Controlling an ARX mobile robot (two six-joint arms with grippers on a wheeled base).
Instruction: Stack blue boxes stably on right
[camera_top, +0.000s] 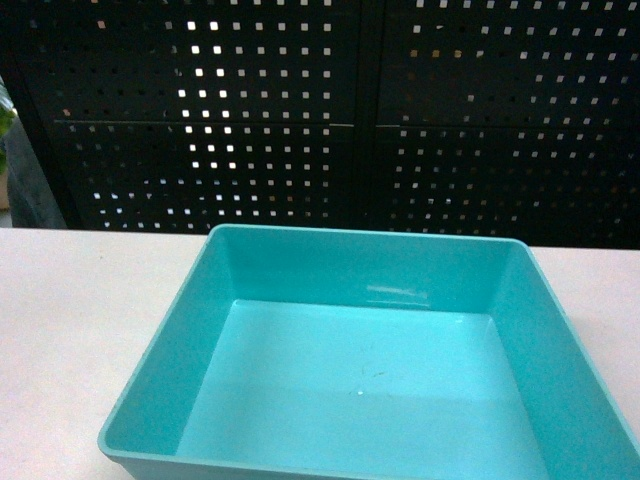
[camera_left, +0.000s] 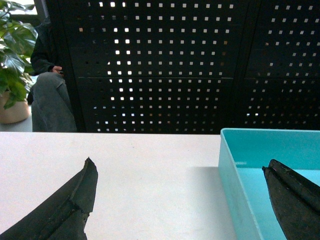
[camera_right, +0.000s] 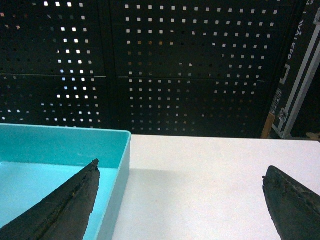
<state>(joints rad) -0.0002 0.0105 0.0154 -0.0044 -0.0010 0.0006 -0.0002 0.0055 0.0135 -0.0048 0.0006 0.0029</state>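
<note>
the scenes were evenly and fairly brightly lit from above, with daylight glinting through the holes of the dark perforated panel, strongest at its upper left. a small streak of glare sat on the far inner wall of the turquoise tub, which cast a soft shadow on the pale tabletop. all three views were slightly soft and grainy.

White table, perforated panel, plant

Black perforated panel wall with light through its holes, white table, potted plant at left
</note>
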